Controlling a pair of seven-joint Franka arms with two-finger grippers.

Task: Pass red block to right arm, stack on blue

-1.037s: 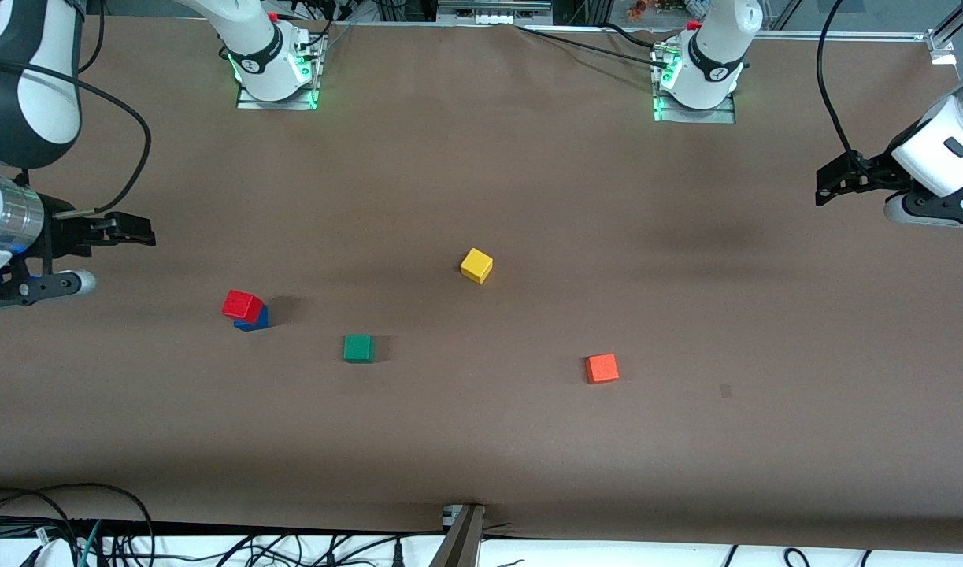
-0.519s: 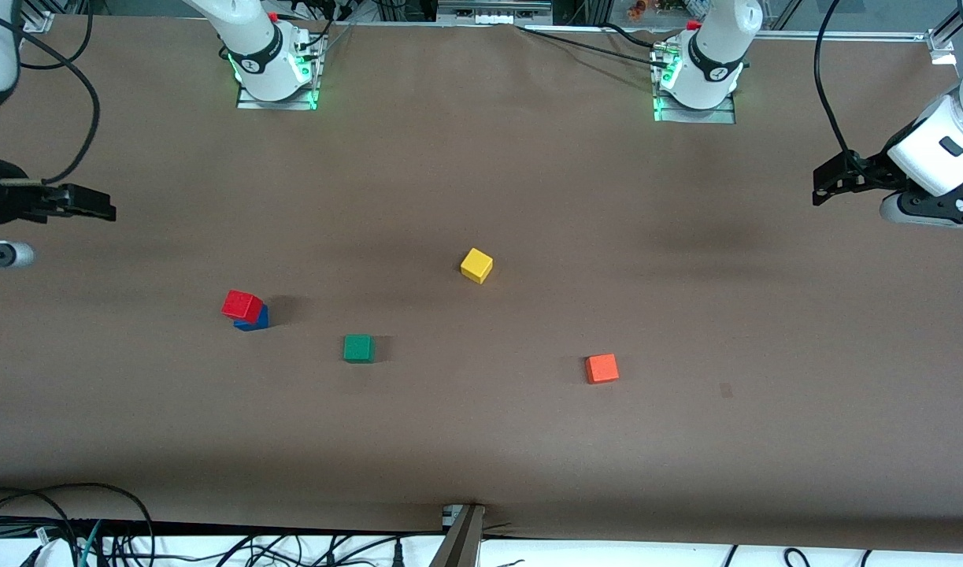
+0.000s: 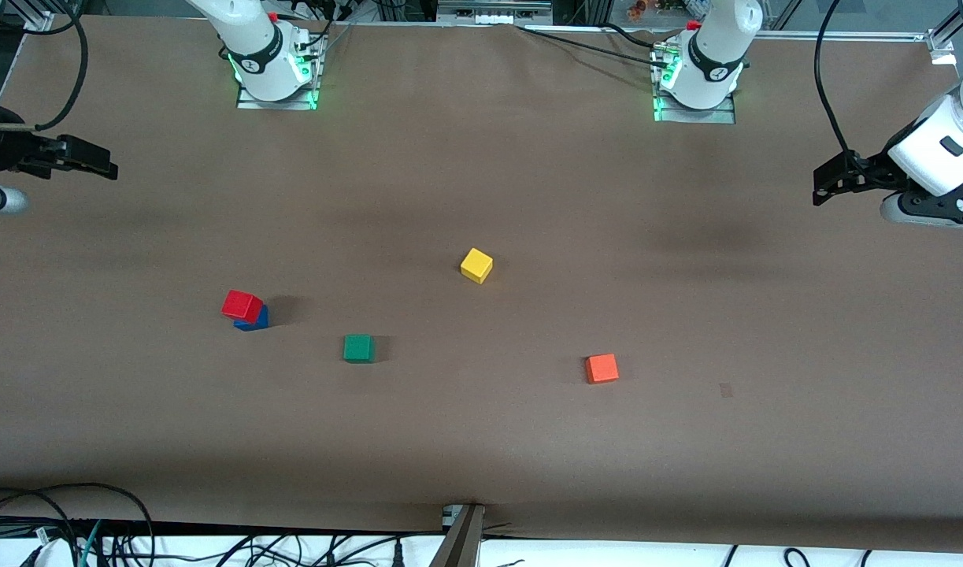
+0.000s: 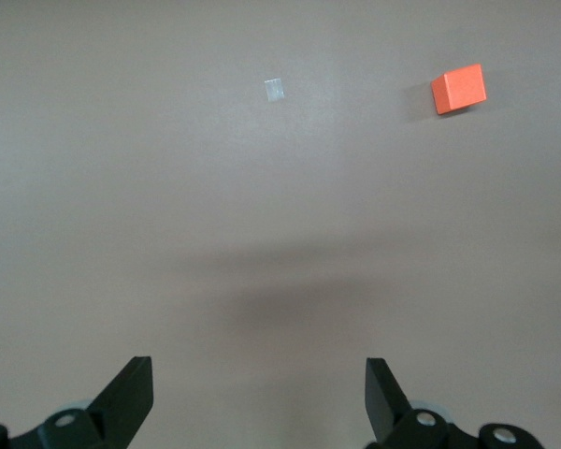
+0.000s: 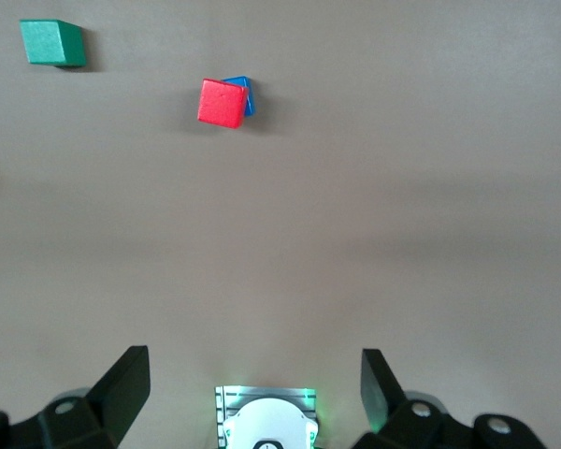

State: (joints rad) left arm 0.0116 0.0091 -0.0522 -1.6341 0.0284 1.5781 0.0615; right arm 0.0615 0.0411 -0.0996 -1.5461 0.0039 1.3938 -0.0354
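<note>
- Your red block (image 3: 242, 305) sits skewed atop the blue (image 3: 257, 319), left of frame centre.
- Right gripper (image 3: 95, 161), fingers apart and empty, hangs at the upper-left edge.
- Left gripper (image 3: 824, 185), also spread and empty, waits at the right edge.

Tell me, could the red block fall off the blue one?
Maybe. The red block sits on the blue block twisted and off-centre, with blue peeking out on one side, so a bump could tip it. Both the right gripper and the left gripper hang open, away from the stack, so neither could catch it.
</note>
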